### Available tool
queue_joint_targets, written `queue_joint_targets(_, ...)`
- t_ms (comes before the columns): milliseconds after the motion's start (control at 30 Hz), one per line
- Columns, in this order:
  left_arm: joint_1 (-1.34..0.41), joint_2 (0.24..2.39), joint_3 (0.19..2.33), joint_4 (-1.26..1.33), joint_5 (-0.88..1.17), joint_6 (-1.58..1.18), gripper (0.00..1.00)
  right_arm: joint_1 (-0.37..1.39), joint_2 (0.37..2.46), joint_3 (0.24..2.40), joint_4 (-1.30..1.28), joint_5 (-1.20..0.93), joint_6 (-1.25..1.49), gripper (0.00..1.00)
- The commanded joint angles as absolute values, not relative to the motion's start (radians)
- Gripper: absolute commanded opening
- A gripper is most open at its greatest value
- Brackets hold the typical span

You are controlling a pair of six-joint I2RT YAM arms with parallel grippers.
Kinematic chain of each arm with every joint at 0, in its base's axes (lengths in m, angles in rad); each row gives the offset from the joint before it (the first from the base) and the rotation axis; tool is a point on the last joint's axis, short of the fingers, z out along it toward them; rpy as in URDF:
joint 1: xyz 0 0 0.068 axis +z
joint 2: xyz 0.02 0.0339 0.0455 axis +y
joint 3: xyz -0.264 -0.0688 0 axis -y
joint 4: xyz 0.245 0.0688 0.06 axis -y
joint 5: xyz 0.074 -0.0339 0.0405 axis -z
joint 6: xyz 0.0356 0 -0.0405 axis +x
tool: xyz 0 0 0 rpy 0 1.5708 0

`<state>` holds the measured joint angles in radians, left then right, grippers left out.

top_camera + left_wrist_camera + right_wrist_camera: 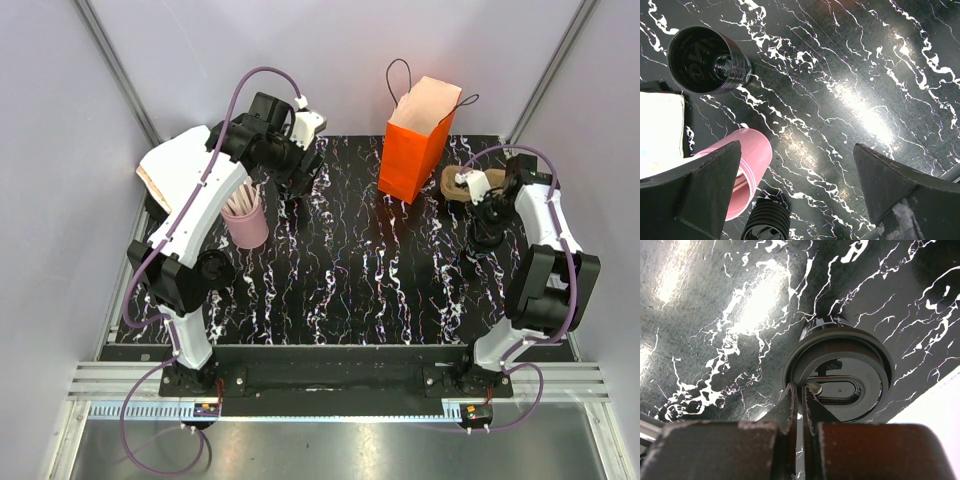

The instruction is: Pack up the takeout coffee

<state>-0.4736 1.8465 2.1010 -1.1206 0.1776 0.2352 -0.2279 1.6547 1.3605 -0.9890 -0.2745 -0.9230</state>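
Our right gripper (799,390) has its fingers pressed together, tips just over the 7 o'clock edge of the takeout coffee (840,367) lid. The cup stands at the orange bag's (415,150) 4 o'clock, while our left gripper (796,149) hangs spread wide, the pink cup (752,160) at its 8 o'clock

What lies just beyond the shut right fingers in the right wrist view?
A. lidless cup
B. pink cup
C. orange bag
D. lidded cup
D: the right gripper, its jaws together, points at the lidded cup. The pink cup and the lidless cup show in the left wrist view, not the right.
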Motion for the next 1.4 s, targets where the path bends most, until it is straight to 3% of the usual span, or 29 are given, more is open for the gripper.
queue_joint_targets(0,-0.48,1.816,2.105,-1.098,0.193,0.229,0.99,-0.256,1.689,1.394,-0.994,-0.307,-0.95,0.05)
queue_joint_targets(267,-0.485,1.822,2.105,-1.1,0.193,0.23,0.99,-0.264,1.684,1.424,-1.017,-0.318,-0.957,0.23)
queue_joint_targets(800,-0.492,1.838,2.114,-1.104,0.193,0.229,0.99,-0.276,1.675,1.486,-1.025,-0.331,-0.954,0.37)
queue_joint_targets(1200,-0.495,1.844,2.135,-1.103,0.181,0.221,0.99,-0.285,1.425,1.516,-0.917,-0.463,-0.786,0.53)
queue_joint_targets(1367,-0.495,1.83,2.135,-1.092,0.158,0.215,0.99,-0.285,1.353,1.551,-0.908,-0.514,-0.713,0.71)
